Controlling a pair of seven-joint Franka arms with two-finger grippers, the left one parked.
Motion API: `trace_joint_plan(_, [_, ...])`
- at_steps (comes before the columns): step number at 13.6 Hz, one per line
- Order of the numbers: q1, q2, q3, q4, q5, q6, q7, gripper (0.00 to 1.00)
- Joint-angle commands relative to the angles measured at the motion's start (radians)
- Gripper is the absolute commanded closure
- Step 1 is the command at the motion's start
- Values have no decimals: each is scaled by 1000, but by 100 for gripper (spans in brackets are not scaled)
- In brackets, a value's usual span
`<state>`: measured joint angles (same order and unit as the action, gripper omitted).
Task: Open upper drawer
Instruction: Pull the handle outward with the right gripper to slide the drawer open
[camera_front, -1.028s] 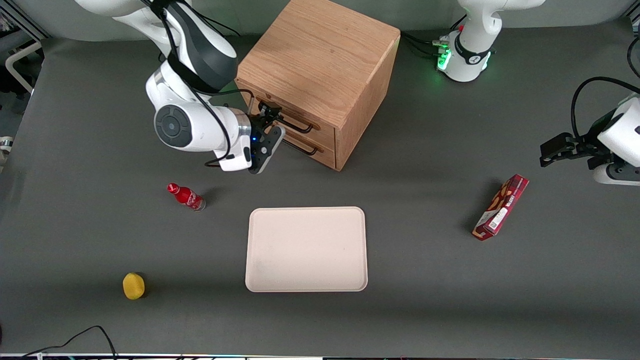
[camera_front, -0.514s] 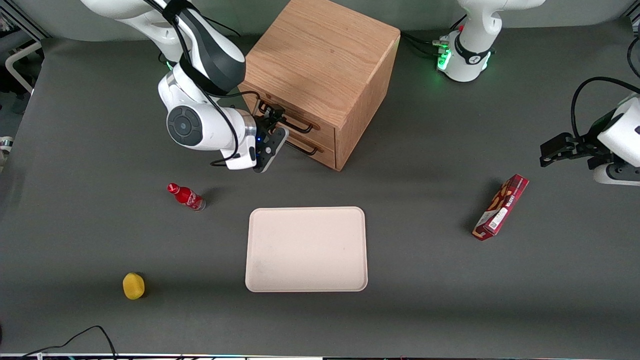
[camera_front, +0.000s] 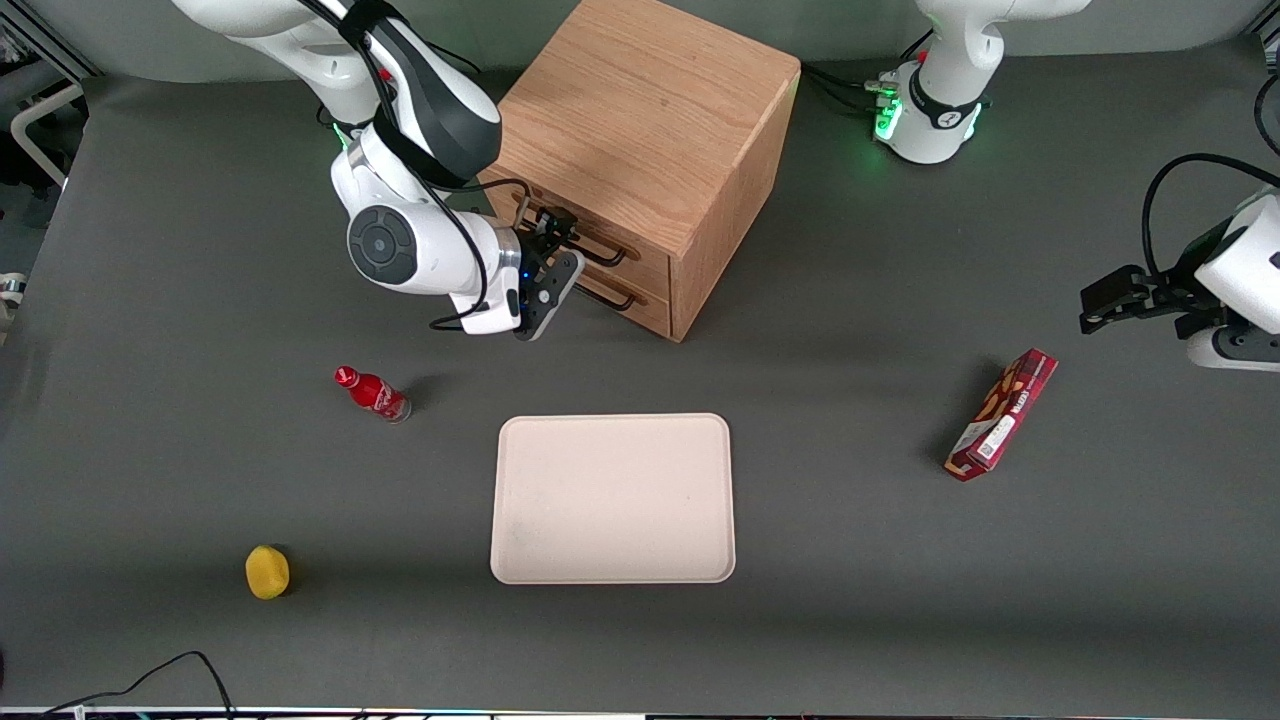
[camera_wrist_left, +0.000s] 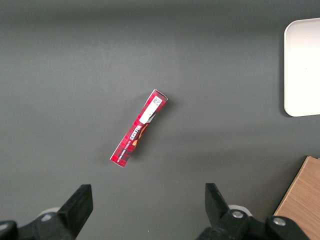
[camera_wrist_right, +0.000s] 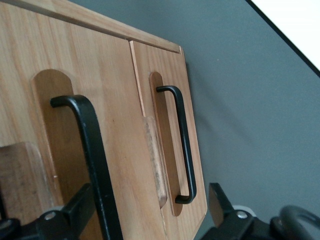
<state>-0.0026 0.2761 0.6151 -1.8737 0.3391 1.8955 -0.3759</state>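
Gripper (camera_front: 553, 262) at front of wooden cabinet (camera_front: 640, 150), wrist turned sideways, forearm reaching level from working arm's end; 2 fingers spread, straddling black handle (camera_wrist_right: 95, 165) of upper drawer (camera_wrist_right: 75, 125), no contact evident. Upper drawer shut, flush with cabinet face, handle's long axis running across drawer front. Bottom drawer (camera_wrist_right: 167, 130) beneath, also shut. Cream tray (camera_front: 613, 498) nearer front camera.

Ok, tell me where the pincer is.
In the front view the pincer is at the cabinet's drawer front, up against the upper drawer's black handle, above the lower drawer.
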Motion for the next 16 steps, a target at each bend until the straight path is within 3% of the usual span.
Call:
trace_joint_plan(1, [-19, -31, -12, -25, 18, 19, -79, 0])
trace_joint_plan(12, [-14, 93, -113, 139, -69, 4, -142, 0])
trace_joint_plan(16, [-17, 170, -132, 218, -135, 2, -159, 0])
